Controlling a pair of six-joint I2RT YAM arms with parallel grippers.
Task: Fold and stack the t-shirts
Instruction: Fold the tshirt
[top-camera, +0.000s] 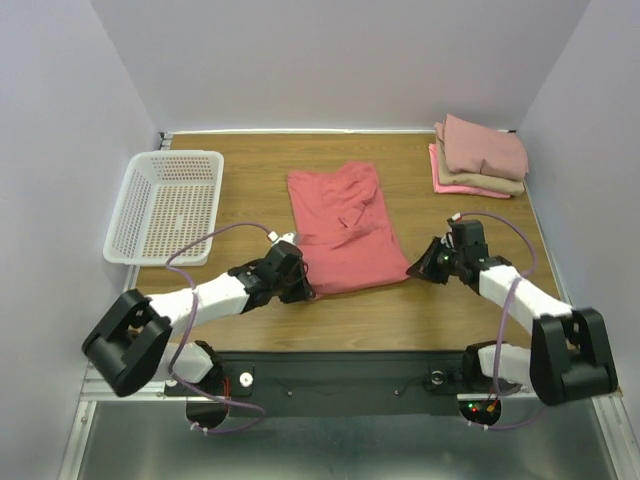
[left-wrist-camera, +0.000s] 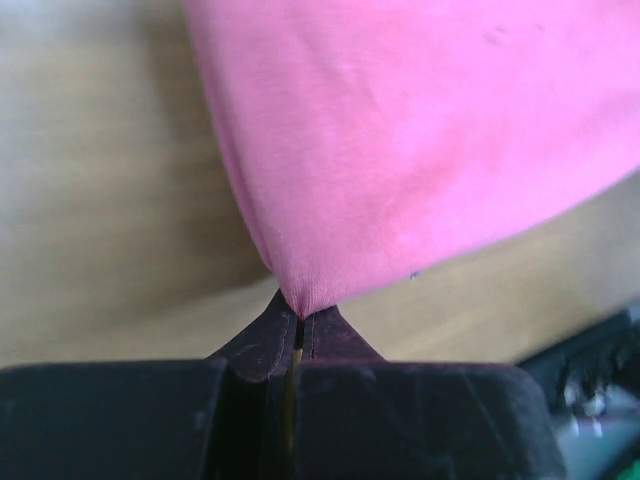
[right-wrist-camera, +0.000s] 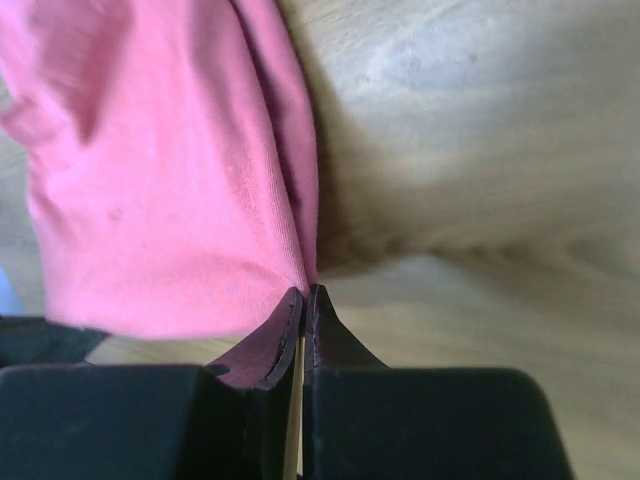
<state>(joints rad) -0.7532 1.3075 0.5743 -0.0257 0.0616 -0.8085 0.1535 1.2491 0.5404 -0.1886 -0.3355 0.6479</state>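
At the left edge of the bench (top-camera: 250, 165) sits the white mesh basket (top-camera: 127, 212). No cloth shows inside it; only its perforated floor is visible.

Just right of it, toward the near edge, the left claw (left-wrist-camera: 300, 318) is pinched tight on the near-left corner of the coral-red t-shirt (top-camera: 345, 235). The wrist view shows the cloth drawn to a point between the closed tips. The shirt lies flat in the middle of the bench as a long panel, its sides apparently already turned in and a small crease near its centre. Its hem end faces the near edge.

The right claw (right-wrist-camera: 305, 296) is likewise clamped shut on the near-right corner, with a bunched fold of fabric rising from the tips.

With both near corners gripped, the step in hand looks like the lengthwise fold. The next move calls for the 2 claws to lift together, carry the near end evenly toward the far end, and lay it down without twisting or dragging the panel.

At the far-right corner is a stack of 3 folded shirts: the dusty-pink tee (top-camera: 485, 145) on top, the tan tee (top-camera: 492, 184) beneath, and the bright-pink tee (top-camera: 448, 186) at the bottom.
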